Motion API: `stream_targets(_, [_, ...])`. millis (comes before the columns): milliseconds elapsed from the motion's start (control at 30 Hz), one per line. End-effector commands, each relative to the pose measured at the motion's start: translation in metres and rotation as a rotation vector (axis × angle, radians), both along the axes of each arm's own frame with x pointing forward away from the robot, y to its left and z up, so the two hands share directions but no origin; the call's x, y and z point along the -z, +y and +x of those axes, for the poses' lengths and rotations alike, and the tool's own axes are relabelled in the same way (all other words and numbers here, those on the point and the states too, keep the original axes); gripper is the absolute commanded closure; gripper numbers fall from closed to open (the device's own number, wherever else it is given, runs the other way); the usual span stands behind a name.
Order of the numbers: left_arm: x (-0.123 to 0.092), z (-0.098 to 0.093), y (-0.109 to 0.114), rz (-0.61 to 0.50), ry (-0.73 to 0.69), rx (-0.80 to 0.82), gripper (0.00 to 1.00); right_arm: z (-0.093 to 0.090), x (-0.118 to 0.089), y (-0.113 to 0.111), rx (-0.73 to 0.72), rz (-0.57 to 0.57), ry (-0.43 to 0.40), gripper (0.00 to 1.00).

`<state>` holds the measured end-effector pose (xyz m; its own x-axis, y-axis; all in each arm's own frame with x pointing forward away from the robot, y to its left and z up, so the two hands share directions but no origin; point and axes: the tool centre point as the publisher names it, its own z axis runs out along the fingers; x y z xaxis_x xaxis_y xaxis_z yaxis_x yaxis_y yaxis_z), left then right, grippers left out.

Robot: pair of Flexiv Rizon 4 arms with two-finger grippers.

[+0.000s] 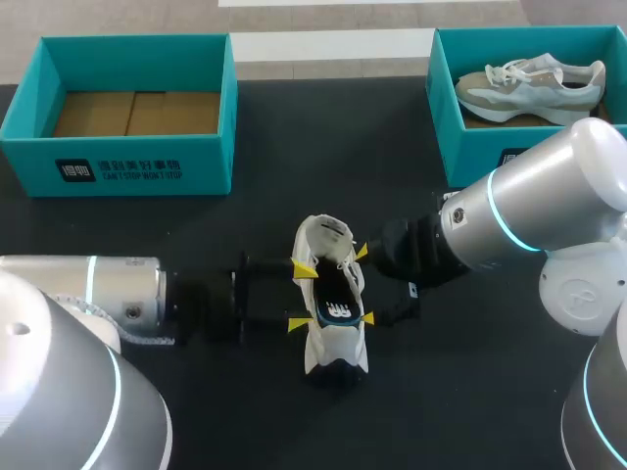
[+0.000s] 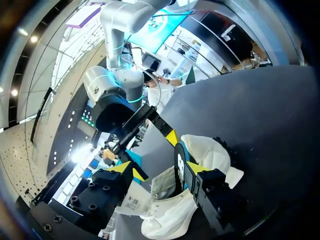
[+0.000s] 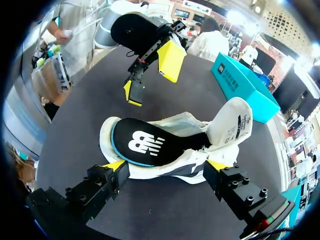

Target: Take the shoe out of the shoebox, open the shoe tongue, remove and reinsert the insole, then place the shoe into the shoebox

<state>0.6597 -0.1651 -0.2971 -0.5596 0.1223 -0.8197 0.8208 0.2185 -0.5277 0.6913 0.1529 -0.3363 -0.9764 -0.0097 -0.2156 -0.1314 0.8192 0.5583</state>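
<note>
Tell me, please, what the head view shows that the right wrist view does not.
Only the head view: the grey shoe lying in the right shoebox, and the inside of the empty left shoebox. Only the right wrist view: the side of the white shoe that faces the right gripper, with the black insole lying over its rim, not seated. Both: that shoe, its insole, and both grippers open, the left gripper opposite the right.

A black table (image 1: pixel 323 166) with a matte, plain top fills most of the head view, its far edge running straight across. Light falls evenly on it; the wrist views show a dull grey sheen.
</note>
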Motion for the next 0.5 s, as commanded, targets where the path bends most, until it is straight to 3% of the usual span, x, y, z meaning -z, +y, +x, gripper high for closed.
stream_targets(33, [-0.011,-0.003,0.011,0.027,0.017,0.041,0.27,-0.001,0.001,0.0,0.002,0.0,-0.003,0.0])
stream_targets(133, [-0.02,-0.004,0.013,0.043,0.044,0.083,0.17,-0.001,0.001,0.0,0.002,0.0,-0.003,0.0])
stream_targets(200, [-0.024,-0.005,0.014,0.072,0.077,0.138,0.01,-0.001,0.001,0.0,0.002,0.0,-0.003,0.0])
stream_targets(500, [-0.026,-0.003,0.015,0.284,0.198,0.313,0.0,-0.001,0.001,0.0,0.002,0.0,-0.003,0.0])
